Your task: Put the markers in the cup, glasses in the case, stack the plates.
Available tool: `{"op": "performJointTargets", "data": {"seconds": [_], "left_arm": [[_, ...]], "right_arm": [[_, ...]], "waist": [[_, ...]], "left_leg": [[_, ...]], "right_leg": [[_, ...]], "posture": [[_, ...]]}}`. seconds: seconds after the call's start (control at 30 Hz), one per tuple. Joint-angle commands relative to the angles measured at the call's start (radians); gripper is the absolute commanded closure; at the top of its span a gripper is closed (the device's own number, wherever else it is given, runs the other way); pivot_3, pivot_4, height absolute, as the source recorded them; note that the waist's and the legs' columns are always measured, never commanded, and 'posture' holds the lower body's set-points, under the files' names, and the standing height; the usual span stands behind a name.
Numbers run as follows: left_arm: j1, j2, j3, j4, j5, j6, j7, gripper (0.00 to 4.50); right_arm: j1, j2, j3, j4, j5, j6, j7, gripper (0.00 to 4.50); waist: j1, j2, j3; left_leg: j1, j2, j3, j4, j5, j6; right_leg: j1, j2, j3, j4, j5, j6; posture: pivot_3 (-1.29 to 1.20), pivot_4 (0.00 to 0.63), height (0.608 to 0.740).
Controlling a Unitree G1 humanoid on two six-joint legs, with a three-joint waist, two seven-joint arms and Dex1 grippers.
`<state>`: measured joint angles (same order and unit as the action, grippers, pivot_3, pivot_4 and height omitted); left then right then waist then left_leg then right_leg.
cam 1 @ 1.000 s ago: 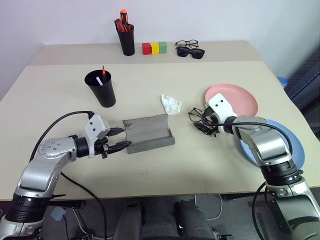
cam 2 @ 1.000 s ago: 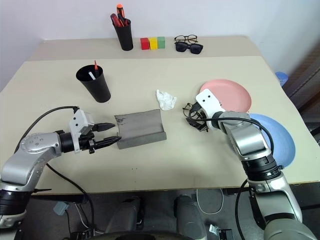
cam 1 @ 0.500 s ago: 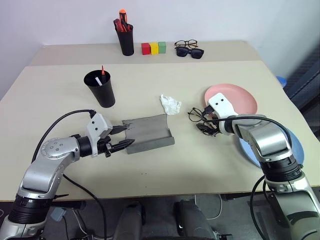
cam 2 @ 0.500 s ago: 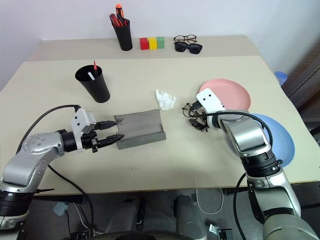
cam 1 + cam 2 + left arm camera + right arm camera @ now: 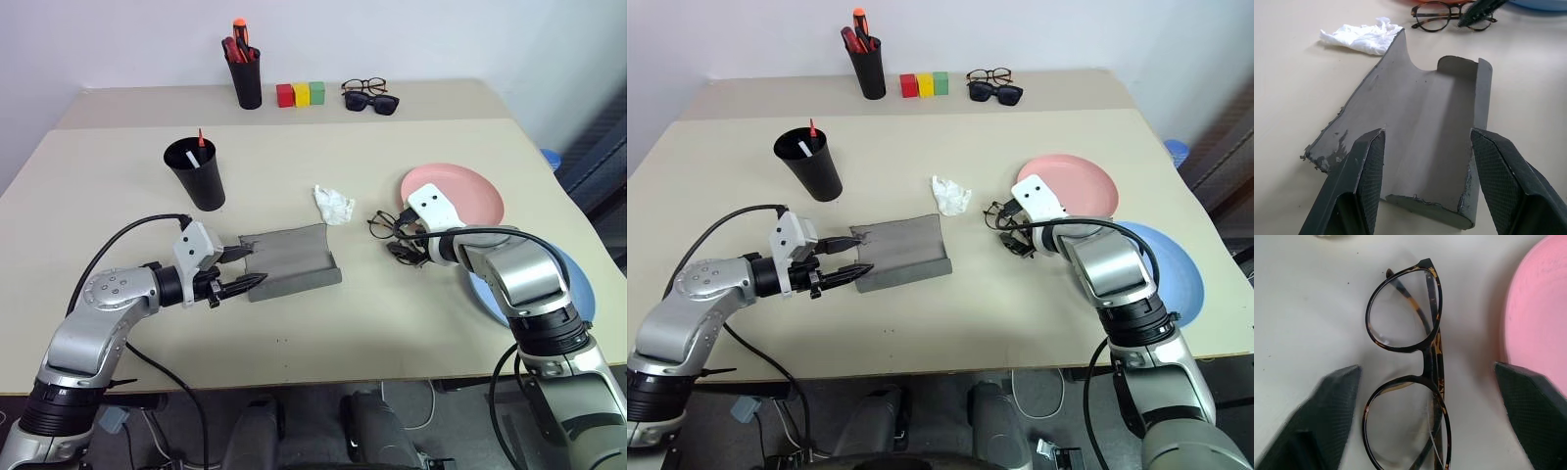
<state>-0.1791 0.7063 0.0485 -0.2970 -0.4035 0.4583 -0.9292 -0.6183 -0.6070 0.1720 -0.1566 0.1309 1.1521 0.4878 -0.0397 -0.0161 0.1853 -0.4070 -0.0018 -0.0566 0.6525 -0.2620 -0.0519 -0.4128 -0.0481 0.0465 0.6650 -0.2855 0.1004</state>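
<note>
r gripper (image 5: 1422, 416) hung open, fingers either side of the thin dark-framed clear-lens glasses (image 5: 1408, 377) on the beige table (image 5: 411, 323), just beside the salmon pink round plate (image 5: 470, 191). l gripper (image 5: 1425, 181) open, straddling end of open grey fabric case (image 5: 291, 259).

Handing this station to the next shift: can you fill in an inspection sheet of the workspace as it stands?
Surface: beige table, a second table butted behind it.
Job's things: markers in the black cup; glasses on the table beside the pink plate; grey case lying open; blue plate apart, unstacked.
Clutter: crumpled white tissue; pen holder; coloured blocks; sunglasses and spare spectacles.
Grippers: left gripper open, straddling the case's end; right gripper open, fingers either side of the glasses.
Cables: black cable looped over the left arm.
Surroundings: white wall.
</note>
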Motion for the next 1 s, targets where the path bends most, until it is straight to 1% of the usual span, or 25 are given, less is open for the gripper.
{"op": "performJointTargets", "data": {"seconds": [0.03,0.17,0.2,0.47,0.63,0.73,0.83,0.93,1.0], "left_arm": [[-0.01,0.004,-0.006,-0.018,0.003,-0.025,-0.005,1.67],[-0.009,0.005,-0.007,-0.021,0.002,-0.027,-0.004,1.67],[-0.008,0.005,-0.007,-0.021,0.001,-0.028,-0.004,1.67],[0.012,0.007,-0.005,0.009,0.012,-0.075,-0.016,1.67],[0.016,0.008,0.004,0.033,0.023,-0.103,-0.014,1.67],[0.025,0.012,0.04,0.064,0.03,-0.124,0.009,1.67],[0.044,0.02,0.108,0.099,0.027,-0.137,0.039,1.67],[0.076,0.039,0.17,0.125,0.027,-0.144,0.055,1.67],[0.099,0.055,0.196,0.137,0.032,-0.151,0.058,1.67]], "right_arm": [[-0.028,0.002,-0.019,-0.028,0.0,-0.007,-0.006,2.34],[-0.028,0.002,-0.017,-0.028,-0.001,-0.009,-0.009,4.41],[-0.028,0.001,-0.016,-0.03,-0.002,-0.009,-0.01,4.47],[-0.03,-0.009,0.006,-0.032,-0.012,-0.026,-0.011,4.47],[-0.041,-0.024,0.02,-0.063,-0.011,-0.061,0.018,4.47],[-0.07,-0.05,0.051,-0.106,-0.019,-0.136,0.064,4.47],[-0.138,-0.057,0.073,-0.14,-0.011,-0.18,0.113,4.47],[-0.214,-0.026,0.101,-0.151,0.012,-0.228,0.174,4.47],[-0.252,0.027,0.127,-0.133,0.034,-0.276,0.214,4.47]], "waist": [[0.0,0.0,0.0],[0.0,0.0,0.0],[0.0,0.0,0.0],[-0.001,0.0,0.0],[-0.001,0.0,0.0],[-0.003,0.0,0.0],[-0.007,0.001,0.0],[-0.006,0.001,0.0],[-0.005,0.001,0.0]], "left_leg": [[0.0,0.0,0.0,0.0,0.0,0.0],[0.0,0.0,0.0,0.0,0.0,0.0],[0.0,0.0,0.0,0.0,0.0,0.0],[0.0,0.0,0.0,0.0,0.0,0.0],[0.0,0.0,0.0,0.0,0.0,0.0],[0.0,0.0,0.0,0.0,0.0,0.0],[0.0,0.0,0.0,-0.001,0.0,0.0],[0.0,0.001,0.0,-0.001,0.0,0.0],[0.0,0.001,0.0,-0.002,0.0,0.0]], "right_leg": [[0.0,0.0,0.0,0.0,0.0,0.0],[0.0,0.0,0.0,0.0,0.0,0.0],[0.0,0.0,0.0,0.0,0.0,0.0],[0.0,0.0,0.0,0.0,0.0,0.0],[0.0,0.0,0.0,0.0,0.0,0.0],[0.0,0.0,0.0,0.0,0.0,0.0],[-0.001,0.001,0.0,0.0,0.0,0.0],[-0.002,0.001,0.0,0.0,0.0,0.0],[-0.002,0.001,0.0,0.0,0.0,0.0]], "posture": [[0.0,0.15,0.74],[0.0,0.15,0.74],[0.0,0.15,0.74],[0.0,0.15,0.74],[0.0,0.15,0.74],[0.0,0.15,0.74],[0.0,0.15,0.74],[0.0,0.15,0.74],[0.0,0.15,0.74]]}}
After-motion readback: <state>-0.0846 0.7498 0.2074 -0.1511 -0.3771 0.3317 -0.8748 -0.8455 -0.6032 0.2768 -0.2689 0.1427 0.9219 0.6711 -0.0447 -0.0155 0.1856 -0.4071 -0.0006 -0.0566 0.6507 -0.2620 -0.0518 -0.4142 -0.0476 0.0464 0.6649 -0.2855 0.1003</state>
